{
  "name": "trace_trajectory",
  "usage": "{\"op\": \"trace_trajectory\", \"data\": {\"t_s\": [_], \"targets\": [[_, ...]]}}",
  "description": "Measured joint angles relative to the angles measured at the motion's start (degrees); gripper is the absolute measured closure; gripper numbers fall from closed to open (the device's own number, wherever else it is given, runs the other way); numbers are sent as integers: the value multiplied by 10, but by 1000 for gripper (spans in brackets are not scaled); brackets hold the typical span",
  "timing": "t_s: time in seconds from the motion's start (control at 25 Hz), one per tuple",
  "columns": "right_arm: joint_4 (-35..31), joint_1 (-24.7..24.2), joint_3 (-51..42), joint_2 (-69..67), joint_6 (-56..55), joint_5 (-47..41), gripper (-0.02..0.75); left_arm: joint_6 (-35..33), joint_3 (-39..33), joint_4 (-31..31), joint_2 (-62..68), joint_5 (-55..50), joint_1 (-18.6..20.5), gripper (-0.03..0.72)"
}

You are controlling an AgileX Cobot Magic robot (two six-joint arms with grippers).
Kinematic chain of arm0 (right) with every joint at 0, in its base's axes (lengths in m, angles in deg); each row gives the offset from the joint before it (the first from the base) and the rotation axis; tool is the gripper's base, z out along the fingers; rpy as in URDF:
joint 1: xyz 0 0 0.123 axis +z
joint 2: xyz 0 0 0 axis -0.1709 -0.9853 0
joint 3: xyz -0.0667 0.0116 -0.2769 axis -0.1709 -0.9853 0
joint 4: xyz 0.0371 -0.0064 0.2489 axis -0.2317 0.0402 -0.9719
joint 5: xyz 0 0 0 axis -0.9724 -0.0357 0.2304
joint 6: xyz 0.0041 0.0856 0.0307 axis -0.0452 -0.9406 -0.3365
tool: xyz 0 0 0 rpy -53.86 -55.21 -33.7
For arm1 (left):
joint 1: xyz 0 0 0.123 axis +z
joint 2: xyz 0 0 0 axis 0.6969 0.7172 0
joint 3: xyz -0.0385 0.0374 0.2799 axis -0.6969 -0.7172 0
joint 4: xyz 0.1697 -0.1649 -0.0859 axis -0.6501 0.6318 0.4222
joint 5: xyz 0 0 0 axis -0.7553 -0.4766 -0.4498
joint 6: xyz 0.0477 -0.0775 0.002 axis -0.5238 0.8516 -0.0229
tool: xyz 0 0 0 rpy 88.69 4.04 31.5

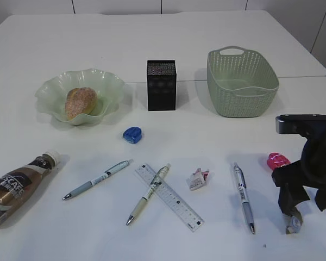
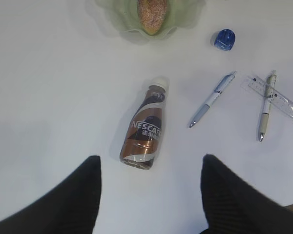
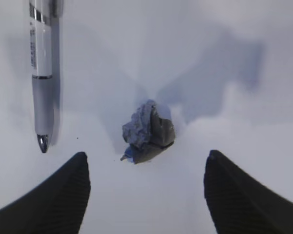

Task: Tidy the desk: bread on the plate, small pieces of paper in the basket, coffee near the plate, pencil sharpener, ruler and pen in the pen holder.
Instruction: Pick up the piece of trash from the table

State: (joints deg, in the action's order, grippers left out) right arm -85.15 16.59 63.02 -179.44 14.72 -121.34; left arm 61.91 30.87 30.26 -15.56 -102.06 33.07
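In the exterior view we see the white desk (image 1: 168,32) with the bread (image 1: 80,101) lying in the wavy green plate (image 1: 110,82) at the left rear, the black pen holder (image 1: 161,85) beside it and the green basket (image 1: 242,82) further right. The coffee bottle (image 1: 17,186) lies on its side at the near left. A blue pencil sharpener (image 1: 132,135) sits in front of the holder. Along the front lie a pen (image 1: 96,179), a second pen (image 1: 148,194) crossing the clear ruler (image 1: 169,197), a small crumpled paper (image 1: 198,179), a third pen (image 1: 243,197) and a pink sharpener (image 1: 278,161). The right pincer (image 1: 293,215) hangs at the near right edge, right over a grey paper wad (image 1: 292,223); we cannot judge its opening from here. The left pincer lies outside this view.

In the left wrist view, the left pincer (image 2: 150,195) stands well open and empty, its two dark fingers (image 2: 83,195) spread on either side of the bottle (image 2: 145,128), which lies just ahead of them, cap pointing toward the plate (image 2: 183,19).

The right wrist view shows what the exterior hides: the right pincer (image 3: 146,192) is wide open, holding nothing, and the crumpled grey paper (image 3: 147,131) lies on the desk between and just ahead of its fingertips (image 3: 63,195), apart from both. The third pen's (image 3: 41,73) tip lies to the left of it.
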Motion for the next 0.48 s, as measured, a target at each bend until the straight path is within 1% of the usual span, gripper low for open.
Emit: {"op": "trace_trajectory", "data": {"t_s": [0.24,0.28,0.48], "targets": [[0,0,0,-4,0,2,172,0,0,0,0,0,0,240],[0,0,0,-26,0,2,172,0,0,0,0,0,0,240],[0,0,0,-39,0,2,172,0,0,0,0,0,0,240]]}}
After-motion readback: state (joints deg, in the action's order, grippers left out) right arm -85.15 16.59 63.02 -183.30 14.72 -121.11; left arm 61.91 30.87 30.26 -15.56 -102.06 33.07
